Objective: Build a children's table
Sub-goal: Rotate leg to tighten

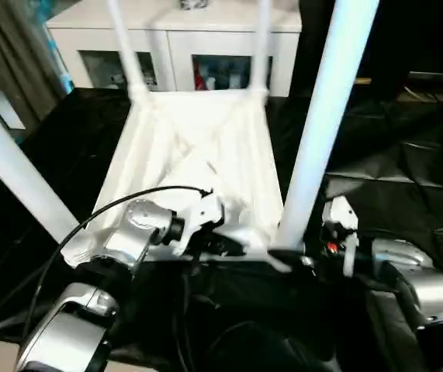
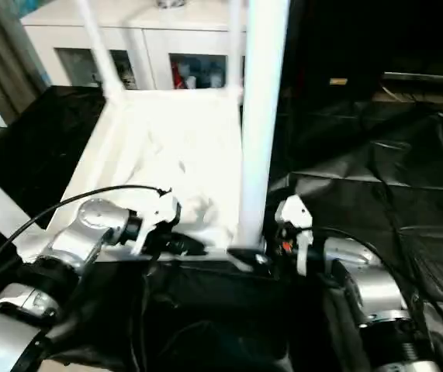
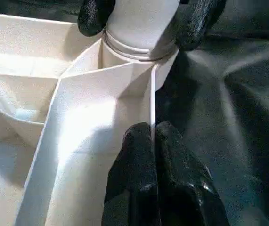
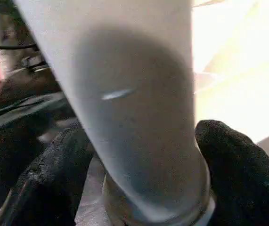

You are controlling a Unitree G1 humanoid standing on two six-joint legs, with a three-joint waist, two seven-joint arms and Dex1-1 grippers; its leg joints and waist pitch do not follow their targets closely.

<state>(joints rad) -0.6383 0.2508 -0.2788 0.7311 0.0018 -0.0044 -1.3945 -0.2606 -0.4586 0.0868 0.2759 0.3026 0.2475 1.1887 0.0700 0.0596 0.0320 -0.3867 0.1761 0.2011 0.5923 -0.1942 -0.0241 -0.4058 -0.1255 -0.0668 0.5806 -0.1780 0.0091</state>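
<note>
Right wrist view looks up the near-right leg (image 4: 125,94) of the children's table (image 1: 198,147), with the right gripper (image 4: 143,165) set around the leg's base: one black finger on each side, both close against the tube just above the ringed collar where it enters its socket. Whether the pads press or only bracket the tube cannot be told. In the left wrist view those two fingers show beyond the left gripper (image 3: 154,136), flanking the same leg over its corner socket (image 3: 134,52). The left gripper is clenched, its two black fingertips pinching the thin outer rim of the tabletop between them, just short of that socket.

The table lies upside down on the black-covered work table (image 1: 407,178), ribbed underside up, with four white legs rising: the one between the right gripper's fingers, another (image 1: 15,170) out past the left arm (image 1: 136,232), and two thinner-looking ones (image 1: 124,46) at the far corners. A black cable (image 1: 112,203) arcs over the left wrist.

No brand, label or writing can be read anywhere.

Beyond the right gripper, wrinkled black cover runs bare to the table's right side. The near edge of the tabletop sits just ahead of both wrists. Past the far edge stands a white cabinet (image 1: 167,46) with glass doors.
</note>
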